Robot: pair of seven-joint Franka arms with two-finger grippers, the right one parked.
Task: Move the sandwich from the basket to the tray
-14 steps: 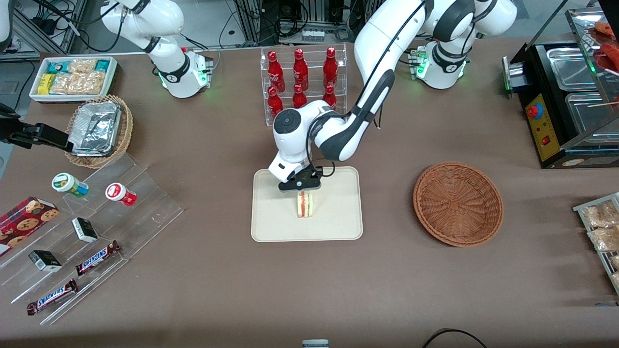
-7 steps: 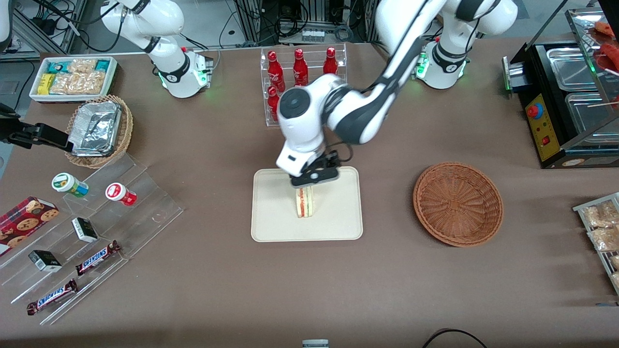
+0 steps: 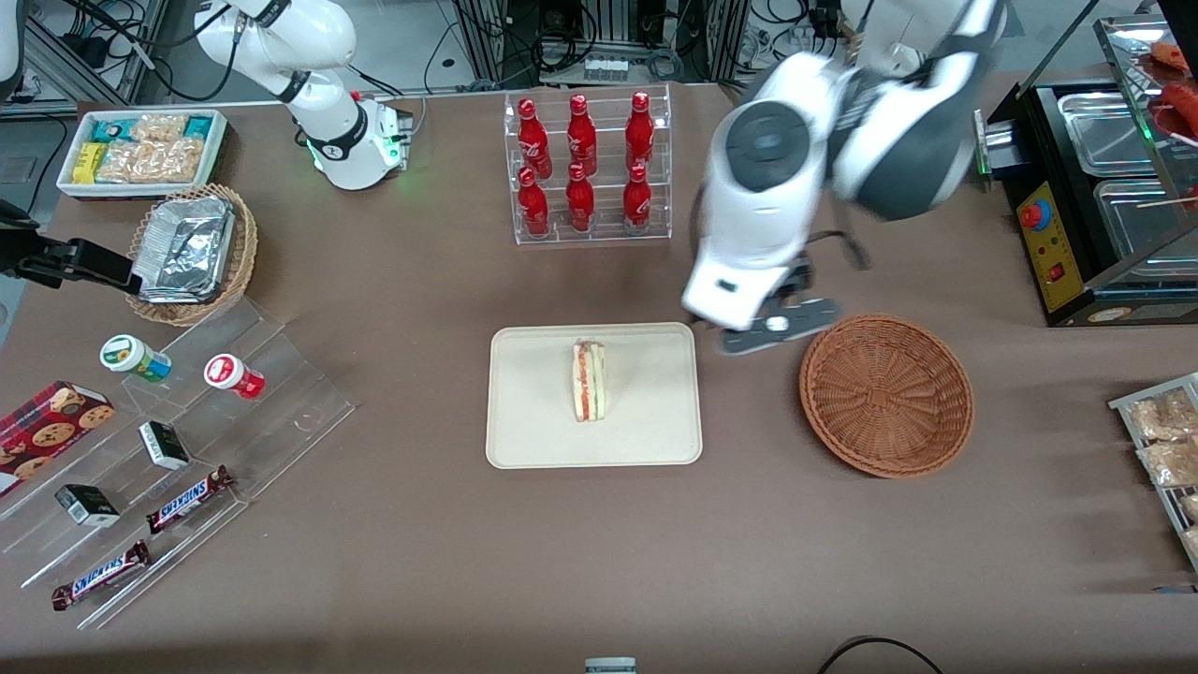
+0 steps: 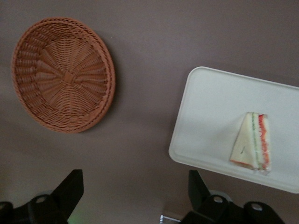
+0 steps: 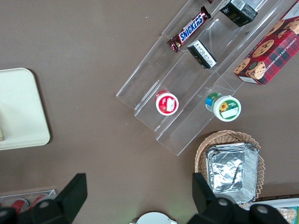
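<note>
One sandwich (image 3: 589,381) rests mid-frame on the tray (image 3: 533,440), task apparently complete; the gripper (image 3: 774,332), fingers apart and empty, hangs between tray and basket (image 3: 886,394).

Small triangular sandwich wedge (image 3: 589,381) (image 4: 251,142), pale white bread w/ red, orange & green filling layers, sits on the flat cream rectangular tray (image 3: 533,421) (image 4: 210,116), approx centre, filling edge up. Round shallow reddish-brown woven wicker basket (image 3: 886,394) (image 4: 63,73) holds nothing, at tray's 3 o'clock in front view, well apart. Left gripper (image 3: 773,329) (image 4: 135,198) hangs spread wide above table between tray & basket.
</note>
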